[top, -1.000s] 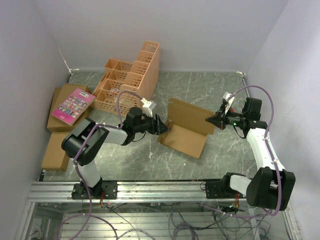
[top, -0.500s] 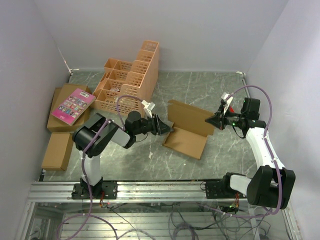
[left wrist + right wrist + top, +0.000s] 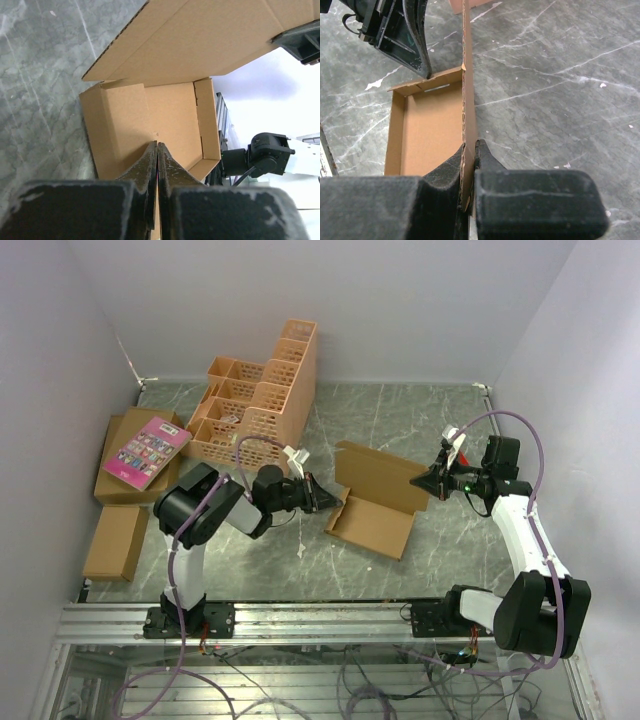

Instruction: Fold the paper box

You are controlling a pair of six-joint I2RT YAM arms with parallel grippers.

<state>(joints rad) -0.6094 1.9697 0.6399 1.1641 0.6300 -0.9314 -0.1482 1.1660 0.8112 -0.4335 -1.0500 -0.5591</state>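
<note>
Left: left gripper point(image 3: 322, 499), fingers pressed together, tips at the nearest short wall of the paper box point(image 3: 375, 525); no telling whether card is pinched between. Centre: shallow tray of plain brown corrugated card, flat on the marbled grey table point(image 3: 400, 420), long axis arm to arm, lid flap upright. Right: right gripper point(image 3: 428, 478) clamped on that flap's edge. Likely next: the end wall, nearest the left arm.

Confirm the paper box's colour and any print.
Plain brown, unprinted paper box; best in left wrist view.
</note>
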